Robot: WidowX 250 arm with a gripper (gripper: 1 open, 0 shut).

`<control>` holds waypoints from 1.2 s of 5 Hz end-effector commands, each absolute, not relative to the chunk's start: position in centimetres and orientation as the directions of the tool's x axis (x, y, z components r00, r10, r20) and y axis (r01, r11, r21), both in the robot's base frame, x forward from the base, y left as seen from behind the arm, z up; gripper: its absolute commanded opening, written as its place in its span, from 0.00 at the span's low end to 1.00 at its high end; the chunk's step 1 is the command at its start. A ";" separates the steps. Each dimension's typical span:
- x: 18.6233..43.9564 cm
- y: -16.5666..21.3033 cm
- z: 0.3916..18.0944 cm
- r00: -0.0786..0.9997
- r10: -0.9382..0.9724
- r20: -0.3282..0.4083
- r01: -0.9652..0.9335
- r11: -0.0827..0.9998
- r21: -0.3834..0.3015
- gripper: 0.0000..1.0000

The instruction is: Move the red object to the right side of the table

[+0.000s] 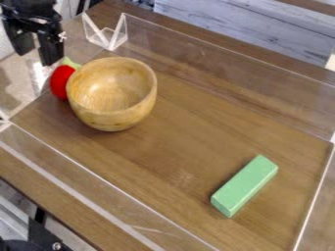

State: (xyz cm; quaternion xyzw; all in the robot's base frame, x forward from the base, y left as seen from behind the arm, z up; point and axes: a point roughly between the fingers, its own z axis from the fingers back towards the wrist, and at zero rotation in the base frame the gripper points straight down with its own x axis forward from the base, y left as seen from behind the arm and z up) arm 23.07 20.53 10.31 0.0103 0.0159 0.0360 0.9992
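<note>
Gripper jaws wide apart, nothing in them, up by the tabletop's far left corner. Red strawberry near the left edge, tucked just beside the wooden bowl. Step looks like the approach for the grasp. To do it well: line up over the berry from the left-edge side, straddle it without a finger catching the bowl rim, drop low, close gently since it's round and may roll

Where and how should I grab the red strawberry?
Probably grip the rounded red body of the strawberry across its sides, coming from above. The bowl stands close beside it, so one finger seems likely to need that narrow side.
</note>
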 end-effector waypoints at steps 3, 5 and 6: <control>26.1 21.4 9.1 0.997 0.073 0.020 -0.074 0.996 0.040 1.00; 27.9 21.2 7.8 0.998 0.051 0.021 -0.052 0.998 0.033 1.00; 28.5 21.0 7.3 0.999 0.051 0.020 -0.052 0.998 0.031 1.00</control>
